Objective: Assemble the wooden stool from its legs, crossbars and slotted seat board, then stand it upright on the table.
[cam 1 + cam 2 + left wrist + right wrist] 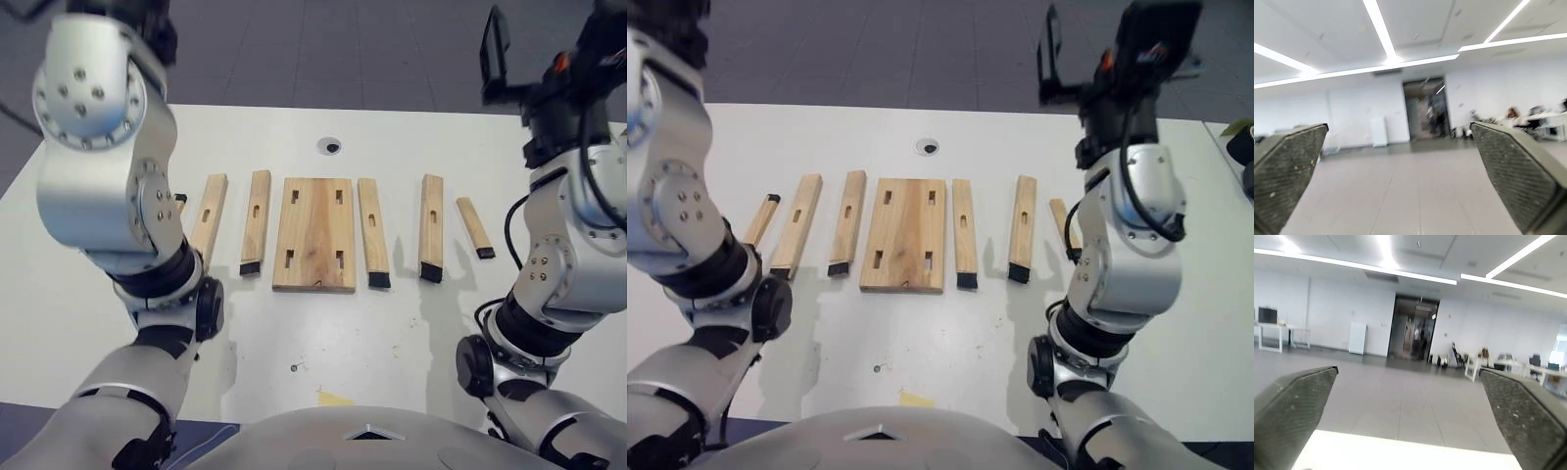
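The slotted seat board (313, 233) lies flat at the middle of the white table (411, 323). Two legs (256, 221) lie to its left and two more (431, 227) to its right, all parallel to it. One short crossbar (475, 227) rests at the far right, another (761, 217) at the far left. Both arms are raised high above the table, well clear of the parts. My left gripper (1398, 127) is open, facing out into the room with nothing between its fingers. My right gripper (1409, 370) is likewise open and holds nothing; one of its fingers (1050, 44) stands above the table's far right.
A round cable hole (331, 147) sits in the table behind the board. A small yellow sticker (333, 399) lies near the front edge. Bare tabletop stretches in front of the row of parts and behind it.
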